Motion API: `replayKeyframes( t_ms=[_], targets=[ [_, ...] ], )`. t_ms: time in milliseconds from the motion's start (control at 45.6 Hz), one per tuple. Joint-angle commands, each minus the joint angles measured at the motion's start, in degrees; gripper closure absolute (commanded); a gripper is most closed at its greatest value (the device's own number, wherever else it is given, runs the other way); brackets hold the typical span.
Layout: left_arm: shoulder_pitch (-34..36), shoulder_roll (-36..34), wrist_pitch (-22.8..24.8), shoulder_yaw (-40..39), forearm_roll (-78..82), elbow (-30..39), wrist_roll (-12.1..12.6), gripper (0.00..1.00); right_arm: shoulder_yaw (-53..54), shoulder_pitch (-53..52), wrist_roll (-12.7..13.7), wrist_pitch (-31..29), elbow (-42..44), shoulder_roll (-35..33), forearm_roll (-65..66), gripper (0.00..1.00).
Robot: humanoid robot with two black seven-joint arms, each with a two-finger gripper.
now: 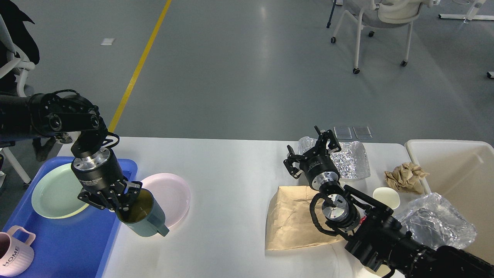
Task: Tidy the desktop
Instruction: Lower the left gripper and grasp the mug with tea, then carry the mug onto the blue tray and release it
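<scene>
Far left, you've got the blue tray [69, 239] hanging off the worktop's [231, 173] left end, with a green plate [54, 193] on it and a pink mug [13, 251] at its near corner. Now your left pincer [115, 200]: it points down and its fingers are clamped over the rim of a teal mug [144, 218], which tilts, mouth toward the pincer, handle down and to the right. The mug sits right at the tray's right edge, overlapping the pink plate [170, 197] that lies on the worktop just beside the tray. So the relation that counts here, by my reading: the tray is directly left of the mug, a short sideways carry, and the left arm is the only one near it. Across the bare middle of the worktop you reach the rubbish. A brown paper bag [293, 224] lies flat, long side running away from you. Your right pincer [314, 148] hovers past its far edge, fingers spread wide, holding nothing, aimed past the left side of the crumpled foil [351, 160] just to its right. Further right come a small white cup [386, 197], a crumpled paper wad [405, 177] and a clear plastic wrapper [436, 224], all close to the beige bin [455, 162] at the right end. The bin lies to the right of everything there, so the right arm is the one nearer it.
</scene>
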State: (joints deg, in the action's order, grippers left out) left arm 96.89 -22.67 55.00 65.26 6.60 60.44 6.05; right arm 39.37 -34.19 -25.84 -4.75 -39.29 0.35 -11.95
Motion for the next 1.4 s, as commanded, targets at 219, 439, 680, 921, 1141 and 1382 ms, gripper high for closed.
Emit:
replayKeyframes(
  t_ms=[219, 439, 680, 921, 1141, 1382],
  targets=[
    [-5.6, -18.6, 0.0, 2.9, 0.7, -6.6, 0.1, 1.0, 0.0, 0.0, 0.0, 0.0, 0.0, 0.0, -0.1, 0.0],
    [-14.2, -23.0, 0.0, 1.2, 0.7, -13.0, 0.1, 1.0, 0.0, 0.0, 0.0, 0.0, 0.0, 0.0, 0.0, 0.0],
    [-25.7, -22.0, 0.0, -8.2, 0.8, -20.0, 0.4, 1.0, 0.0, 0.0, 0.0, 0.0, 0.0, 0.0, 0.0, 0.0],
    [-28.4, -19.8, 0.0, -12.1, 0.8, -21.8, 0.7, 0.99, 0.0, 0.0, 0.0, 0.0, 0.0, 0.0, 0.0, 0.0],
    [-28.7, -19.3, 0.0, -12.3, 0.8, -21.7, 0.7, 0.77, 0.0, 0.0, 0.0, 0.0, 0.0, 0.0, 0.0, 0.0],
    [-29.3, -19.3, 0.0, -12.0, 0.8, -21.7, 0.7, 0.6, 0.0, 0.0, 0.0, 0.0, 0.0, 0.0, 0.0, 0.0]
  ],
)
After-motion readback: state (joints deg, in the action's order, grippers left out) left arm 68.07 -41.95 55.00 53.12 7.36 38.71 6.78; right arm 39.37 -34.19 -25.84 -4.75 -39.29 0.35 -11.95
